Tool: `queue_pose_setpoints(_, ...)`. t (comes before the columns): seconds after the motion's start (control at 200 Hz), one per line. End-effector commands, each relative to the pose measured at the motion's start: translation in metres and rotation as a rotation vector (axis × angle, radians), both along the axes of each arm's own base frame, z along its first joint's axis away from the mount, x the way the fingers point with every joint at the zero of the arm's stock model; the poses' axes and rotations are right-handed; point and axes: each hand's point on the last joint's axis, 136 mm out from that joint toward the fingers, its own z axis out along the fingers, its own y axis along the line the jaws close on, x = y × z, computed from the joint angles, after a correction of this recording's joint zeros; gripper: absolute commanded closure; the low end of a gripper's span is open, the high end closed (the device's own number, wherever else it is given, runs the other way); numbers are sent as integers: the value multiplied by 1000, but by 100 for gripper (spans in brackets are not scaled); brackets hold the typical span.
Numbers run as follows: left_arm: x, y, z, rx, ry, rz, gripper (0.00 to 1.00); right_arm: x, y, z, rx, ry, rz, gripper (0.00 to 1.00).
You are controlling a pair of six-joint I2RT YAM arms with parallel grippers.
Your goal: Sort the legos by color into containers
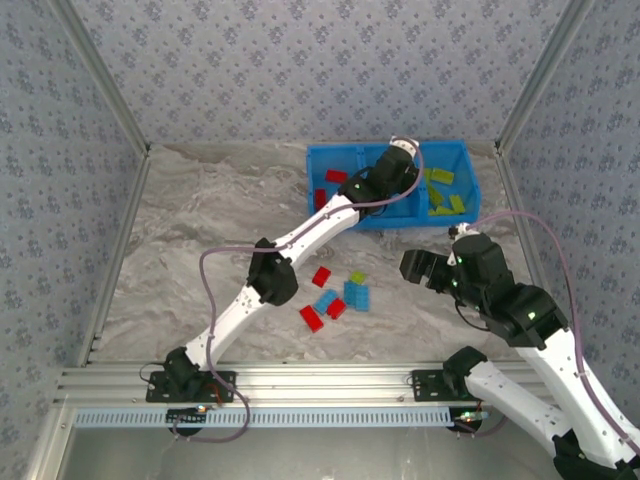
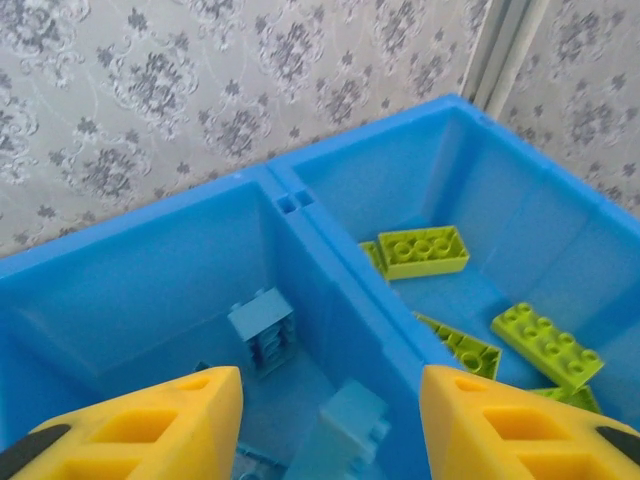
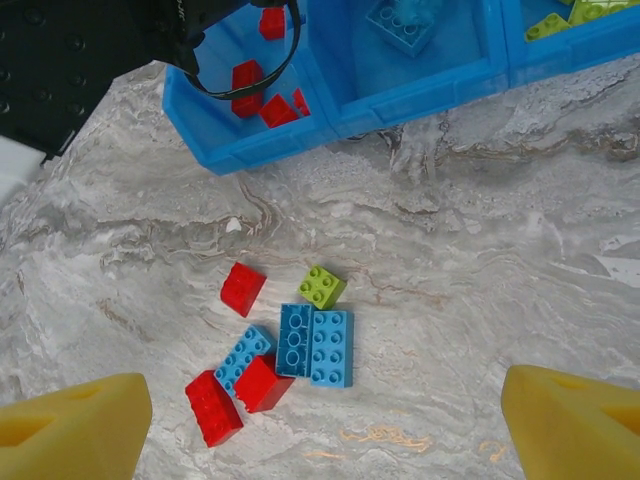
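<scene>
Left hand [image 2: 330, 388] hangs open over the middle blue compartment [image 2: 130, 290]; right hand [image 3: 325, 388] gapes wide above loose bricks [image 3: 315, 347] on the bench [image 3: 480, 250].

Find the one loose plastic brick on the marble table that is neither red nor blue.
The small square yellow-green studded brick, on the pile's side nearest the blue plastic bin; the rest are red or light blue.

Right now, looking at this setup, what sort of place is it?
Probably a small robot test booth: a left arm and right arm bolted to a metal rail edging the table, patterned wall panels boxing it in, toy bricks beside a blue bin.
</scene>
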Motion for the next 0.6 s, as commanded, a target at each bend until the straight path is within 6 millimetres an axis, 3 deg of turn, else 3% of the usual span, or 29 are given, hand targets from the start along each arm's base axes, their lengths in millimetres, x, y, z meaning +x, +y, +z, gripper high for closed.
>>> queue_pose_setpoints(0.0,-6,12,59,-41,-60,13,47,-3,-9,5,-5,-2,-39,7)
queue_pose_setpoints(0.195,-36,31,104,-11,-19,-55,46,-5,-12,-1,-23,16,-47,7)
queue_pose_setpoints(0.325,-64,71,122,104,54,-47,47,-7,-17,-6,-48,33,-57,7)
queue_pose_setpoints(0.44,-92,106,120,209,151,-28,47,-5,-13,-12,-50,39,-44,7)
queue_pose_setpoints(0.54,-115,123,105,287,205,-33,47,0,-7,-20,-49,45,-26,6)
queue_pose_setpoints(0.595,-126,133,101,241,184,-36,47,3,-4,-24,-51,49,-12,6)
